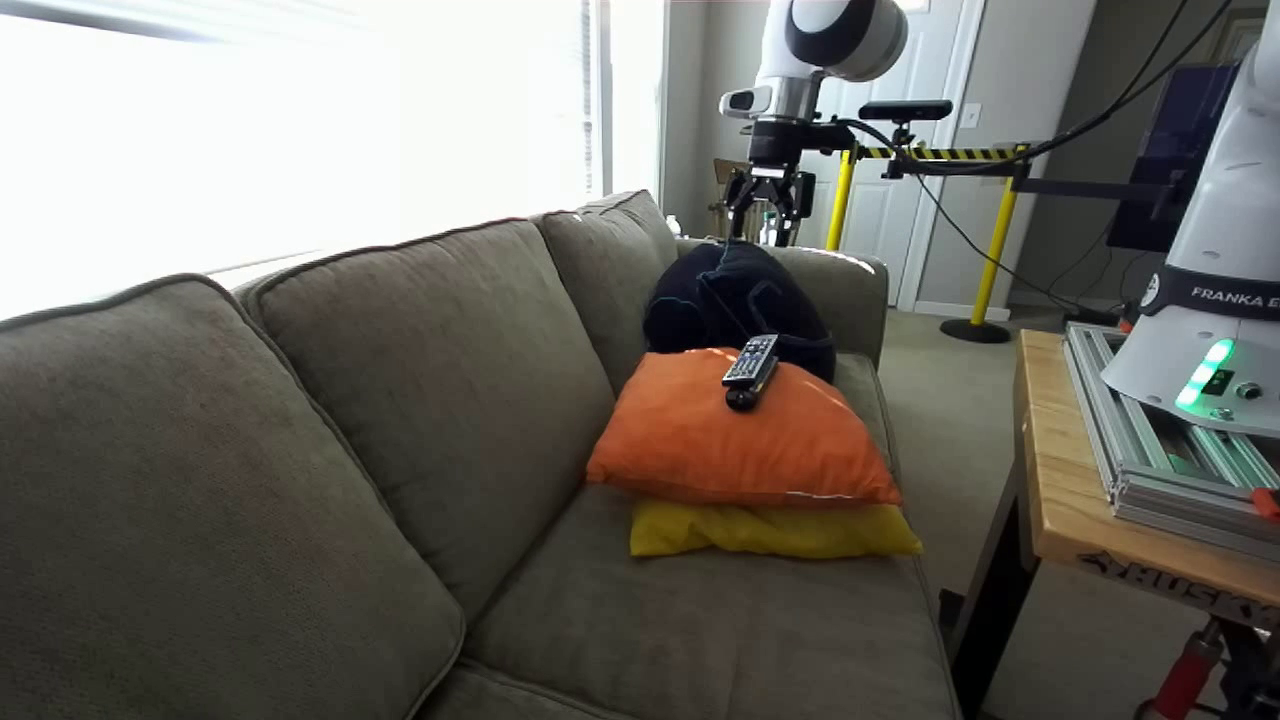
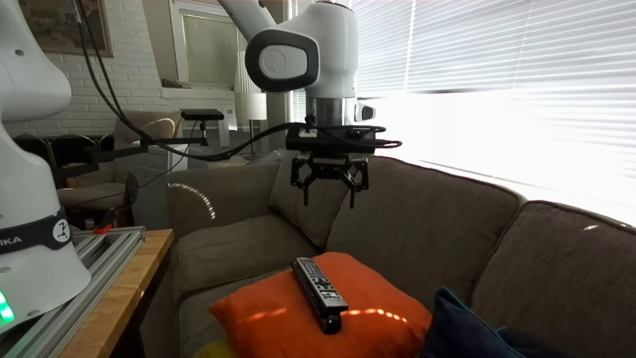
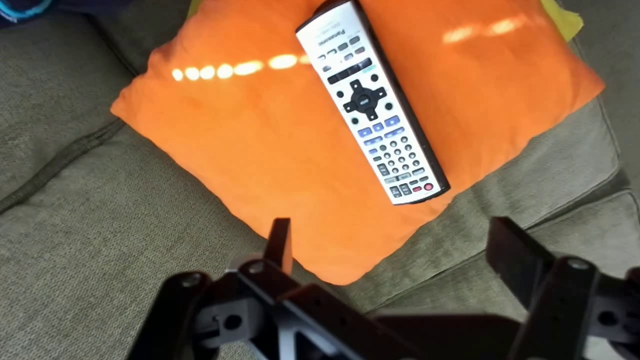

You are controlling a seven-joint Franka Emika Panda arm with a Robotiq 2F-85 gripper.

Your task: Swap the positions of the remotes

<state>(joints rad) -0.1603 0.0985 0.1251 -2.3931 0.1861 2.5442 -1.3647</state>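
We find the grey remote (image 3: 367, 102) lying lengthwise on top of the black remote (image 2: 331, 324), the pair resting on the orange cushion (image 1: 700, 445). The upper one hides most of the lower: in both exterior views we make out little more than a rounded dark end poking out, and in the wrist view only a dark sliver at the top edge, which we cannot assign to either for certain. On the grey one we make out the maker's name; most other lettering is too small to read. The yellow cushion (image 1: 770, 530) beneath is largely covered.

The gripper (image 2: 329, 199) hangs above, its jaws spread wide, clear of both remotes. In an exterior view it meets the outline of the dark cloth (image 1: 740, 290), and from there we cannot judge the gap; in the wrist view only a corner of that cloth shows. Much of the window (image 1: 300, 130) burns out white in both exterior views. The sofa (image 1: 400, 350), bench (image 1: 1060, 480) and arm (image 1: 1220, 240) all run out of frame.
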